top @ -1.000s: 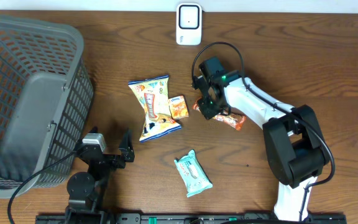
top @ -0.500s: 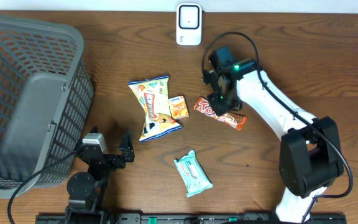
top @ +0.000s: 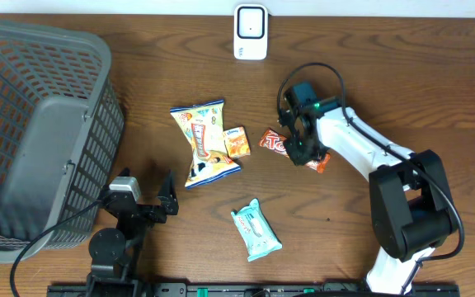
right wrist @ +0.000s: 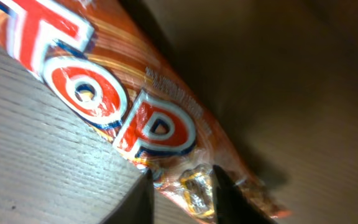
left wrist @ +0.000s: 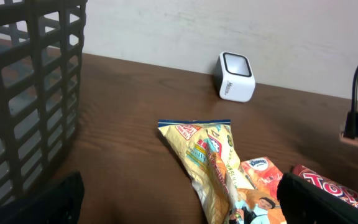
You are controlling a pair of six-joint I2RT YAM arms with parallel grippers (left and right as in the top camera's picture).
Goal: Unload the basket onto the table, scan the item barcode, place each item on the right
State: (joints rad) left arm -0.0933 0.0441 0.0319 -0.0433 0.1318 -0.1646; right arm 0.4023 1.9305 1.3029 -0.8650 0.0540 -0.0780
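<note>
At table centre, 5 o'clock from the scanner, the bar lies flat, label up. We hold the right gripper narrowly parted over its end, presumably for pickup.

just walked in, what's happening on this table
The right gripper is down over the orange candy bar, its fingers at one wrapper end; whether they pinch it is unclear. The bar lies on the table, short of the white scanner at the far edge. The left gripper sits open near the grey basket, holding nothing.
</note>
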